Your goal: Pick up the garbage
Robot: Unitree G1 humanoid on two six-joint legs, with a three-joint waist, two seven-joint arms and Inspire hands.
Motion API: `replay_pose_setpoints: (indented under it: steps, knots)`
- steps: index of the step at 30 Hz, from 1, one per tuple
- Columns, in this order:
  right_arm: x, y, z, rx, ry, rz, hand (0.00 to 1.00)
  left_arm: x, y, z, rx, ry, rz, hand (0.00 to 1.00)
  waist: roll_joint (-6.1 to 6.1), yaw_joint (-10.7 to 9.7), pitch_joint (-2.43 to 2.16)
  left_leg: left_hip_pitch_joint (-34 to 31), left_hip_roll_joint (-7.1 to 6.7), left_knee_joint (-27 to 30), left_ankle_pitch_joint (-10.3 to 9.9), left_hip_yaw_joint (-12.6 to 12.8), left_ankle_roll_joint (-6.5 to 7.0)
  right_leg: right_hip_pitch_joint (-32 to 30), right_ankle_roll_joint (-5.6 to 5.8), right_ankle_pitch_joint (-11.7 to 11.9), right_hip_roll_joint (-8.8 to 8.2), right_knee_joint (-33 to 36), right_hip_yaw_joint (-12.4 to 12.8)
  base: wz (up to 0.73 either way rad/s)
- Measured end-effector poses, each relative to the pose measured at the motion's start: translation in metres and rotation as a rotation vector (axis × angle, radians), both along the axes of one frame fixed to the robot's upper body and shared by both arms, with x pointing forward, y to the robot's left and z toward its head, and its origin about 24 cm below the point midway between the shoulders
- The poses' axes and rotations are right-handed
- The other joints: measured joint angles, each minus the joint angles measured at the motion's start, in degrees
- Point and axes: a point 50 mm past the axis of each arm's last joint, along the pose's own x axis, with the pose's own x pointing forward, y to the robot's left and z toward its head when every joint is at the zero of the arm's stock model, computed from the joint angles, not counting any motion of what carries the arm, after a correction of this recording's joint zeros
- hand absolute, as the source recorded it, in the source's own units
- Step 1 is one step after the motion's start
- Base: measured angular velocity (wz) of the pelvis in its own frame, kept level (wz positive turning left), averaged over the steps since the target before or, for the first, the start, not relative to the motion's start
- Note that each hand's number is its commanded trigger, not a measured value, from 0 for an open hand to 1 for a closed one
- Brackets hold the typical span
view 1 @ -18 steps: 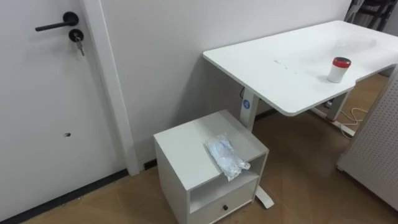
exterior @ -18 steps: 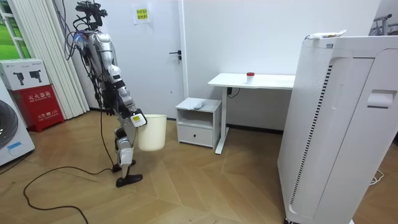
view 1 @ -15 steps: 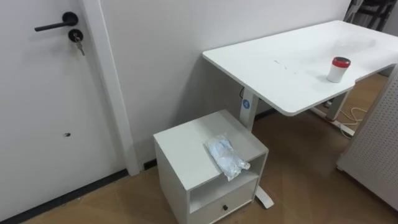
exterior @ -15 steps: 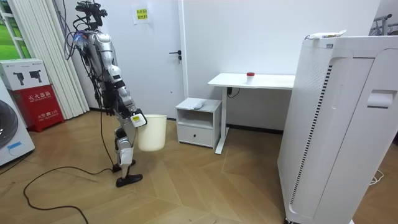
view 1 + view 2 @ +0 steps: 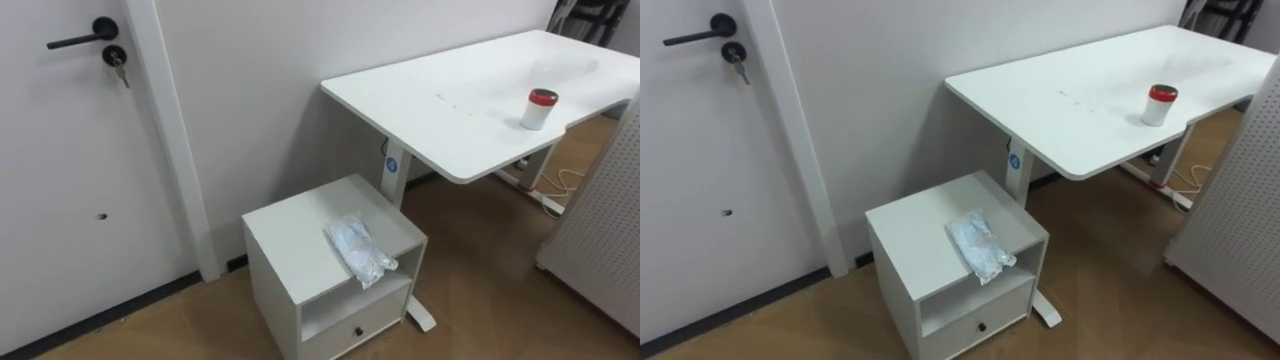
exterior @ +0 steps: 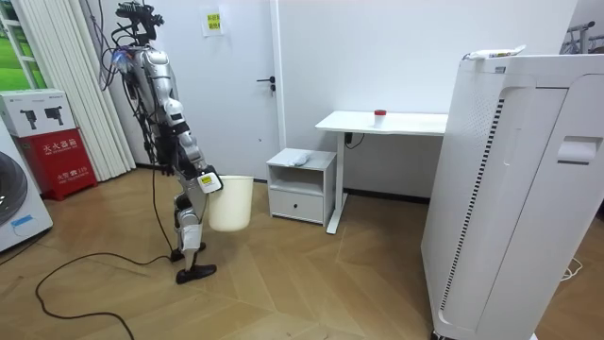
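While bin [image 6: 229, 201] hangs before robot, plastic bag [image 5: 360, 250] atop cabinet [image 5: 290, 235]

The bag [image 5: 358, 250] is pale bluish, cabinet [image 5: 290, 235] and desk [image 5: 450, 110] white, jar lid [image 5: 542, 97] red, bin [image 6: 229, 203] cream.

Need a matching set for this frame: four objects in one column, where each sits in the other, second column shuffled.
Things:
1. plastic bag
2. red-lidded jar
3. key
4. pale bin

Places:
A. in the door lock
B. next to the robot
C. on the white desk
D. on top of the small cabinet

Pairs: 1-D, 2-C, 3-A, 4-B
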Motion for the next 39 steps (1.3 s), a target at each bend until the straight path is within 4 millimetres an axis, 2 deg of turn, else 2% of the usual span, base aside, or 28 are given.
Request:
replay_pose_setpoints:
  steps: [7,9,13,14,15,16,17,18,19,20,21,22,23,24,25,26,27,28,29,31,32,33,34,35,36,37,38,39]
  knots:
    - [0.001,0.000,0.000,-0.010,0.005,0.019,1.00,0.003,0.000,0.000,-0.006,-0.005,-0.003,0.00,-0.02,0.8,-0.02,-0.5,0.16,0.4,-0.2,-0.2,-0.05,-0.3,0.01,-0.1,0.08,0.2,-0.2,0.01]
    - [0.002,0.000,0.000,-0.010,0.004,0.027,1.00,0.005,0.000,0.000,-0.004,-0.009,-0.004,0.00,-0.14,0.8,-0.03,-1.4,0.40,2.1,-0.9,-0.2,-0.17,-0.8,-0.22,-0.6,0.29,0.7,-0.1,0.00]
    - [0.003,0.001,0.000,-0.002,-0.005,0.040,1.00,0.005,0.004,0.001,0.004,-0.009,0.005,0.00,-0.54,1.0,0.03,-4.6,2.11,10.2,-4.7,0.4,-1.50,-3.7,-1.28,-4.9,1.20,6.9,0.0,-0.07]
    - [0.004,0.001,0.000,0.001,-0.009,0.041,1.00,0.007,0.004,0.001,0.004,-0.012,0.004,0.00,-0.68,0.9,0.01,-5.3,2.39,11.5,-5.1,0.5,-1.79,-4.5,-1.49,-5.7,1.29,8.1,0.0,-0.05]
    - [0.006,0.001,0.000,0.004,-0.018,0.042,1.00,0.011,0.006,0.001,0.005,-0.020,0.001,0.00,-0.66,0.8,-0.12,-6.6,3.00,14.1,-5.7,1.1,-2.44,-6.0,-2.03,-7.1,1.44,10.5,0.0,0.06]
    - [0.007,0.001,0.001,0.005,-0.020,0.042,1.00,0.015,0.008,0.001,0.007,-0.024,-0.003,0.00,-1.10,0.9,0.04,-7.7,3.50,16.4,-5.7,2.8,-2.51,-6.4,-2.78,-8.3,1.61,11.9,0.0,0.17]
    - [0.006,0.000,0.001,0.001,-0.021,0.033,1.00,0.014,0.008,0.002,0.007,-0.019,-0.004,0.00,-1.19,0.6,0.03,-9.4,4.59,20.6,-5.5,4.3,-2.77,-6.1,-3.66,-9.1,1.91,12.2,0.2,0.23]
    - [0.006,-0.001,0.001,-0.004,-0.019,0.030,1.00,0.014,0.008,0.002,0.006,-0.018,-0.008,0.00,-1.25,0.4,0.04,-10.8,5.16,23.4,-5.0,4.9,-3.51,-5.9,-4.00,-9.3,2.14,12.3,0.2,0.33]
    - [0.005,-0.003,0.001,-0.015,-0.016,0.024,1.00,0.011,0.008,0.002,0.002,-0.009,-0.012,0.00,-2.12,0.2,0.42,-14.7,5.33,29.5,-3.1,4.9,-4.00,-4.9,-4.84,-9.9,2.43,12.5,1.4,0.34]
    - [0.003,-0.008,0.002,-0.035,-0.010,0.015,1.00,0.008,0.006,0.001,-0.010,-0.001,-0.018,0.00,-2.24,0.2,0.22,-17.5,3.62,27.9,-3.2,4.7,-3.22,-4.7,-5.40,-10.8,2.50,13.0,3.9,0.35]
    - [0.000,-0.012,0.003,-0.046,-0.004,0.005,1.00,0.007,0.004,0.001,-0.016,0.004,-0.027,0.00,-2.22,0.2,0.23,-18.8,2.73,25.3,-3.1,5.0,-3.11,-4.7,-5.58,-11.1,2.50,13.1,5.0,0.33]
    - [-0.007,-0.018,0.004,-0.068,0.019,-0.013,1.00,0.002,0.004,0.001,-0.017,0.015,-0.032,0.00,-2.14,0.5,0.12,-21.5,1.16,18.6,-1.4,5.4,-3.85,-4.6,-5.79,-11.8,2.47,13.2,7.1,0.19]
    - [-0.010,-0.020,0.005,-0.075,0.032,-0.017,1.00,-0.001,0.004,0.001,-0.015,0.019,-0.029,0.00,-2.12,1.1,0.09,-22.4,0.49,14.9,0.2,5.6,-4.24,-4.4,-5.80,-12.1,2.46,13.2,8.2,-0.10]
    - [-0.015,-0.024,0.006,-0.095,0.052,-0.020,1.00,-0.008,0.005,0.002,-0.009,0.030,-0.016,0.00,-1.84,2.7,-0.05,-23.3,0.17,7.3,4.7,6.0,-4.17,-3.9,-5.62,-12.7,2.36,13.1,9.7,-0.49]
    - [-0.018,-0.026,0.006,-0.108,0.068,-0.010,1.00,-0.017,0.007,0.003,-0.006,0.049,-0.005,0.00,-1.31,3.5,0.09,-23.5,0.09,3.3,9.5,6.0,-3.86,-3.3,-5.05,-13.4,1.86,13.0,10.9,-0.66]
    - [-0.020,-0.028,0.007,-0.121,0.075,0.003,1.00,-0.021,0.008,0.003,-0.002,0.054,0.006,0.00,-1.45,3.8,-0.17,-23.0,-0.34,3.0,13.0,6.3,-2.76,-2.9,-4.37,-14.2,1.05,12.8,11.2,-0.52]
    - [-0.020,-0.028,0.007,-0.126,0.074,0.006,1.00,-0.020,0.009,0.004,-0.001,0.049,0.010,0.00,-1.58,3.7,-0.24,-23.2,-0.44,3.4,13.8,6.9,-1.70,-2.8,-4.01,-14.6,0.75,12.6,11.4,-0.38]
    - [-0.018,-0.028,0.007,-0.132,0.072,0.011,1.00,-0.017,0.009,0.003,-0.001,0.030,0.005,0.00,-1.95,3.7,-0.43,-23.4,-1.16,4.9,13.8,7.3,-1.16,-2.1,-3.34,-15.0,-0.05,11.8,11.4,-0.40]
    - [-0.015,-0.029,0.007,-0.137,0.067,0.014,1.00,-0.014,0.009,0.003,-0.006,0.011,-0.002,0.00,-2.08,3.9,-0.36,-23.7,-1.42,7.1,13.3,8.0,0.76,-1.3,-2.52,-15.3,-0.60,10.9,11.0,-0.44]
    - [-0.012,-0.028,0.007,-0.140,0.058,0.021,1.00,-0.003,0.010,0.003,-0.006,-0.033,-0.015,0.00,-2.53,3.8,-0.27,-24.1,-1.66,10.7,10.2,9.3,1.45,0.4,-2.04,-15.1,-1.81,9.0,10.8,-0.33]
    - [-0.011,-0.028,0.007,-0.146,0.054,0.037,1.00,0.007,0.010,0.003,-0.006,-0.071,-0.026,0.00,-2.75,3.7,-0.06,-24.2,-1.61,12.9,8.2,10.3,1.70,1.1,-1.74,-15.2,-2.41,9.2,10.6,-0.21]
    - [-0.011,-0.029,0.008,-0.151,0.055,0.048,1.00,0.012,0.010,0.004,-0.006,-0.087,-0.030,0.00,-2.85,3.6,-0.02,-24.2,-1.38,14.0,7.1,10.9,1.84,1.4,-1.71,-15.2,-2.77,9.6,10.6,-0.27]
    - [-0.006,-0.029,0.008,-0.165,0.044,0.071,1.00,0.020,0.010,0.004,-0.008,-0.118,-0.028,0.00,-2.83,3.9,-0.01,-24.1,-1.10,15.6,4.7,11.5,1.99,1.2,-1.50,-15.2,-3.19,12.0,10.6,-0.23]
    - [-0.004,-0.030,0.009,-0.170,0.040,0.077,1.00,0.024,0.010,0.004,-0.008,-0.132,-0.026,0.00,-2.68,3.9,-0.10,-24.0,-1.04,16.4,3.6,11.6,2.01,0.5,-1.22,-15.4,-3.45,14.4,10.2,-0.25]
    - [0.001,-0.029,0.009,-0.178,0.026,0.086,1.00,0.033,0.011,0.005,-0.005,-0.156,-0.034,0.00,-2.65,3.9,-0.18,-23.0,-1.09,17.0,1.9,11.9,2.31,-2.2,0.44,-15.1,-4.53,22.1,8.9,-0.23]
    - [0.009,-0.030,0.010,-0.188,0.002,0.089,1.00,0.041,0.011,0.005,0.001,-0.184,-0.042,0.00,-2.75,4.3,-0.14,-21.5,-1.13,17.1,0.5,12.8,2.64,-6.2,2.36,-12.9,-6.31,31.9,8.2,-0.25]
    - [0.014,-0.030,0.011,-0.193,-0.009,0.092,1.00,0.045,0.011,0.006,0.005,-0.196,-0.046,0.00,-2.83,4.3,-0.11,-20.6,-1.14,17.1,-0.2,13.2,2.78,-8.1,2.59,-10.8,-7.17,36.6,8.0,-0.26]
    - [0.020,-0.030,0.012,-0.199,-0.027,0.096,1.00,0.051,0.011,0.006,0.019,-0.210,-0.059,0.00,-2.55,4.1,-0.04,-18.7,-1.01,17.1,-1.2,13.2,2.98,-10.8,1.96,-5.1,-8.24,43.8,7.3,-0.13]
